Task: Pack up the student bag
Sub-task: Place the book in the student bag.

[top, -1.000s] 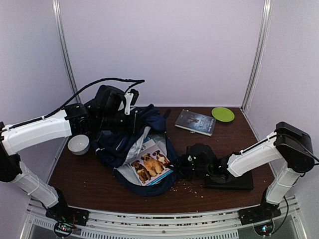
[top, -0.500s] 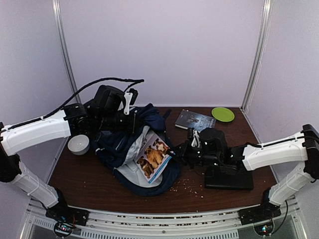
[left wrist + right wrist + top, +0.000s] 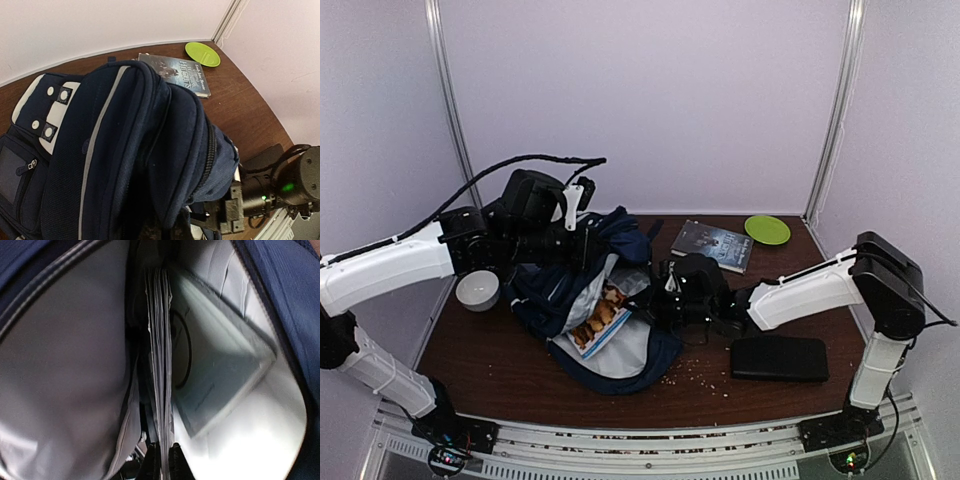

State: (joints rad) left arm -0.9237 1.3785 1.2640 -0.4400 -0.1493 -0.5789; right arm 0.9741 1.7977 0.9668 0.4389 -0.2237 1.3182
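R fingers (image 3: 150,463) pinch dog-cover book (image 3: 598,318) edge-on inside open student bag (image 3: 125,150); L fingers (image 3: 586,240) clamped on bag's raised top.

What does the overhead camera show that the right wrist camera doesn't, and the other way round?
Only overhead: the white bowl, green plate, dark book and black case on the table. Only the right wrist: a pale flat booklet lying inside the bag. Both: the student bag and the picture book, which the right tool pinches by its edge.
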